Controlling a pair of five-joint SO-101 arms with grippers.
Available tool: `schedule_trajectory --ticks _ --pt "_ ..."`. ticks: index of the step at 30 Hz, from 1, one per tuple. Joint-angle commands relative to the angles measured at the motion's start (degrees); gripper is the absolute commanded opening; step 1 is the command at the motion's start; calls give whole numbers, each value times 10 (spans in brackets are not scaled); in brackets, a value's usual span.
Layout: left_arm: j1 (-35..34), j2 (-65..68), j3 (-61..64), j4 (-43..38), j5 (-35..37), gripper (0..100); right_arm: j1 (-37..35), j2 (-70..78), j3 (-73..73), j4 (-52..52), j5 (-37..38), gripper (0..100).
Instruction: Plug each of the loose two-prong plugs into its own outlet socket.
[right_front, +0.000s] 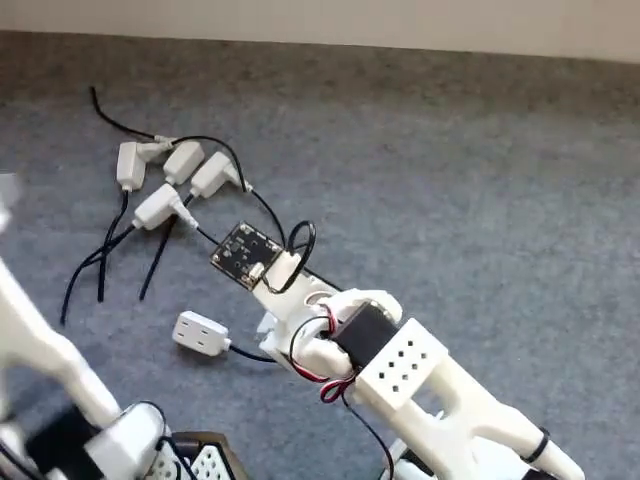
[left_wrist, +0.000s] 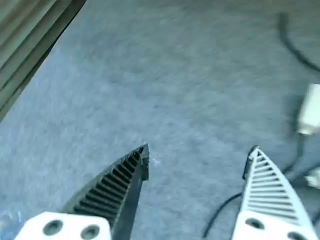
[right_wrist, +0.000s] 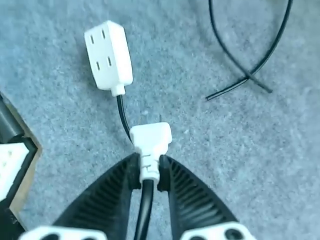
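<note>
Right end effector (right_wrist: 149, 172) clamped on a white plug (right_wrist: 150, 140) near the socket block (right_wrist: 107, 55), not yet inserted; left end effector (left_wrist: 200, 148) apart, empty; farther plugs (right_front: 165, 175) unclear.

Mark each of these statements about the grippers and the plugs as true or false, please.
1. The right gripper is shut on a white plug. True.
2. The left gripper is gripping a black cable. False: it is open, with nothing between its fingers.
3. The held plug is already seated in the outlet socket. False: the plug is apart from the socket, not inserted.
4. The socket lies on grey carpet. True.
</note>
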Motion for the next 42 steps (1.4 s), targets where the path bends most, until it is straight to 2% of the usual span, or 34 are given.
schedule_trajectory --ticks 1,4,11,18,26,31,42 --pt "-80 135 -102 3 4 309 -4 -11 -58 9 7 8" --pt "-121 217 -152 2 5 309 -28 36 -64 3 4 8" --pt "-170 364 -233 -10 -5 312 -84 216 -65 -116 4 8" --pt "-213 456 -262 -62 -43 312 -98 247 -114 -128 4 8" --pt "-197 527 -266 -103 -65 312 -101 247 -161 -90 5 8" --pt "-176 526 -266 -101 -63 311 -101 279 -165 -93 5 8" --pt "-176 527 -266 -103 -62 312 -101 360 -167 -132 4 8"
